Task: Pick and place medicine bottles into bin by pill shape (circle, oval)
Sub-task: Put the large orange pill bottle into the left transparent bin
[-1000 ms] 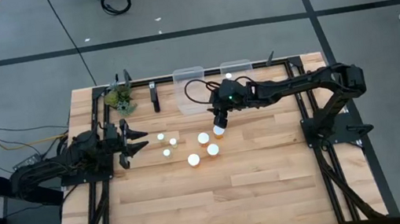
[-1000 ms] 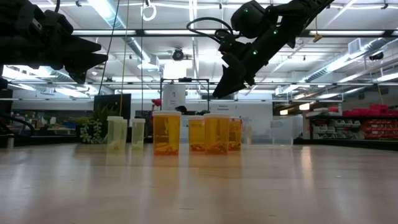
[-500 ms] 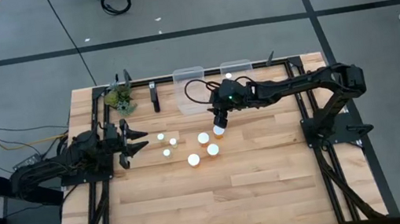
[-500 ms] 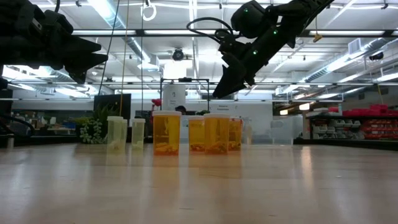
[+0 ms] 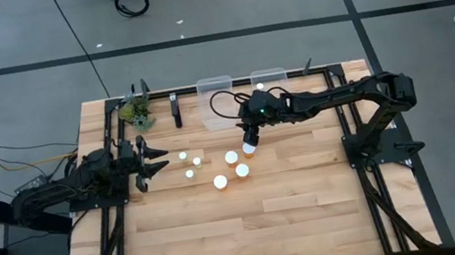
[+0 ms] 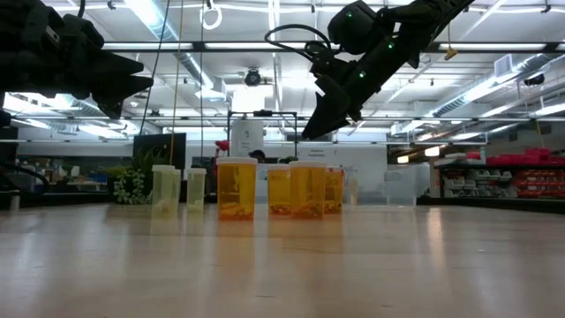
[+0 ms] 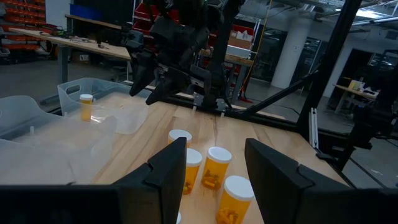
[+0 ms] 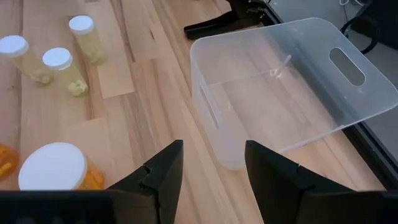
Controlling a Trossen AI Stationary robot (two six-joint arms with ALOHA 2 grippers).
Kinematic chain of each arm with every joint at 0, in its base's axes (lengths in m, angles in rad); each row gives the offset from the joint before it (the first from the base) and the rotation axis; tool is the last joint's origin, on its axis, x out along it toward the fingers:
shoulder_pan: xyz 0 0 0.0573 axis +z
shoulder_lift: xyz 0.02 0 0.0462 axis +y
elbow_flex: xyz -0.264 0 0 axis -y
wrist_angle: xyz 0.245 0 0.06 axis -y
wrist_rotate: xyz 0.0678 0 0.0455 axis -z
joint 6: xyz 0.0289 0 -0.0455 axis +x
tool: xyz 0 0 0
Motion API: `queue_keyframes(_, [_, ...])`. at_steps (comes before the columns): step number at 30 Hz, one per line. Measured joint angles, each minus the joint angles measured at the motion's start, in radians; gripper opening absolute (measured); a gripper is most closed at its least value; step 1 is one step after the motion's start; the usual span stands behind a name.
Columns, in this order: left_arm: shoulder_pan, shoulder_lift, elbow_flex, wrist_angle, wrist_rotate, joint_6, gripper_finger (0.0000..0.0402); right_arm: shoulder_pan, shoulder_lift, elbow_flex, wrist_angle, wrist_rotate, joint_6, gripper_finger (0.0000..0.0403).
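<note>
From above, the right tool (image 5: 250, 140) hangs over the far edge of the medicine bottles (image 5: 231, 157), which stand loosely clustered mid-table (image 5: 313, 214). Just beyond it sits a clear bin (image 5: 216, 102), and beside that a second bin (image 5: 274, 73) with one lone bottle (image 5: 260, 87) inside. The left tool (image 5: 154, 167) waits at the near-left side of the cluster.

At table height, the right tool (image 6: 311, 132) is well above the orange bottles (image 6: 236, 187), not touching them. Three paler bottles (image 6: 165, 189) stand to one side.

Past the left wrist, the left tool (image 7: 214, 168) is spread wide with nothing in it. Orange bottles (image 7: 217, 168) stand close together ahead.

Past the right wrist, the right tool (image 8: 211, 158) is released and empty. A white-capped orange bottle (image 8: 55, 168) stands beside one finger (image 8: 163, 168), with the clear bin (image 8: 292, 93) ahead.

The bottles crowd each other, so I judge a descending finger could land on a neighbour's cap and topple it. The pill shapes are possibly too small to read here, so a bottle could end up in the wrong bin.
</note>
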Motion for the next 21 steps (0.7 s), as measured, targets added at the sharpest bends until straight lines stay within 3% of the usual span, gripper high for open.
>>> queue_keyframes(21, [0.0,0.0,0.0,0.0,0.0,0.0,0.0172,0.0,0.0,0.0,0.004,0.0,-0.014,0.018])
